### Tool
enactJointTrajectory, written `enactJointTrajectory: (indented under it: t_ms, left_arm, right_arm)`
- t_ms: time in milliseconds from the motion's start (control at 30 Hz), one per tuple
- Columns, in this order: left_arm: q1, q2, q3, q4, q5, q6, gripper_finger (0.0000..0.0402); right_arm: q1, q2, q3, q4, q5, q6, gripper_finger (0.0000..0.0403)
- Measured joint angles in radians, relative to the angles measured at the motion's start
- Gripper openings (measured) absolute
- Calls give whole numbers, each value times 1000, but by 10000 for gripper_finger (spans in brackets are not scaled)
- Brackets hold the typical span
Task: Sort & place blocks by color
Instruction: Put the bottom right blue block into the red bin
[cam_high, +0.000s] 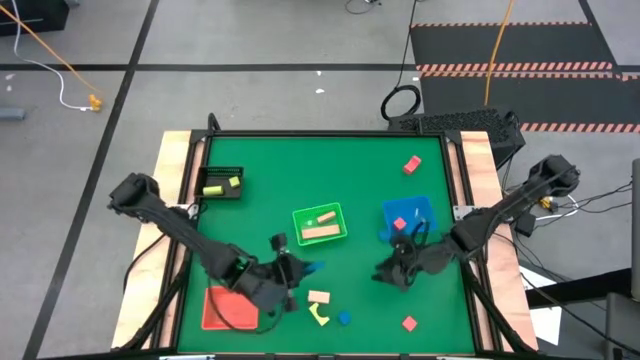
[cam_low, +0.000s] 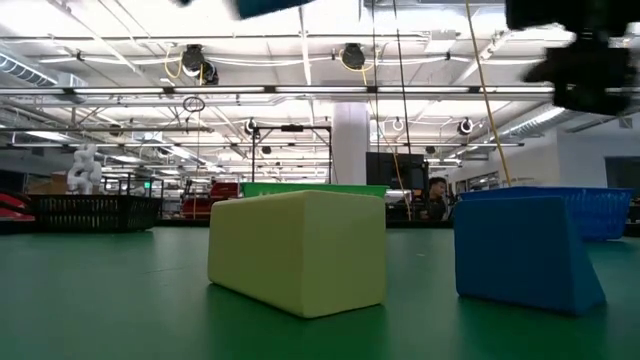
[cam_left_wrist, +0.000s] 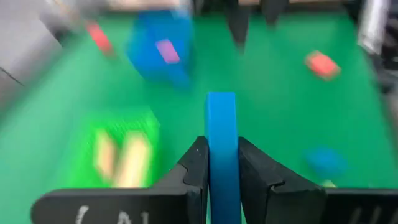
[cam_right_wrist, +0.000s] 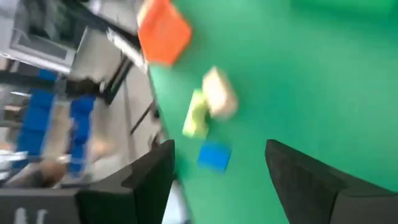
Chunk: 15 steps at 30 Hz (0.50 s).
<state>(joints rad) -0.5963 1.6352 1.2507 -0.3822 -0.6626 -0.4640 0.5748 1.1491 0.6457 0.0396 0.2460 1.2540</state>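
— Left gripper (cam_left_wrist: 222, 163)?
— Clamped on a blue bar (cam_left_wrist: 222, 149), high above the table (cam_high: 330, 160) near its middle, well to the right of the red tray (cam_high: 225, 308).
— Right gripper (cam_right_wrist: 217, 180)?
— Jaws apart, holding nothing, near the blue tray (cam_high: 408, 217) toward the right edge.
— Loose blocks?
— Cream (cam_high: 319, 297), yellow-green (cam_high: 321, 316), blue (cam_high: 344, 318), along the front edge.

The desk (cam_high: 360, 180) is showing matt green cloth; the cream block (cam_low: 298, 250) is looking like smooth painted wood.

Two dark jointed arms; left pincer (cam_left_wrist: 222, 180) black, angular fingers.
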Motion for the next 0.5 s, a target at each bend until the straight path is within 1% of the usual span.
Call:
enactJointTrajectory:
  t_ms: [100,133,200,300,333,400,500]
  left_arm:
    - [-28,-58,0,-203,224,-264,52]
    - [-45,-73,0,-285,279,-352,52]
    - [-84,-83,0,-423,361,-521,52]
    - [-159,-77,-1,-629,463,-732,52]
    - [-183,-72,-1,-677,491,-795,52]
    - [-221,-56,-2,-722,558,-888,52]
    - [-271,-52,-21,-728,633,-981,52]
  right_arm:
    - [45,48,0,2,-100,181,232]
    - [61,65,0,6,-125,238,229]
    - [100,96,0,9,-167,338,226]
    - [151,137,0,12,-229,486,222]
    - [169,149,0,10,-250,530,221]
    - [203,167,0,7,-278,606,221]
    - [246,182,0,8,-279,687,221]
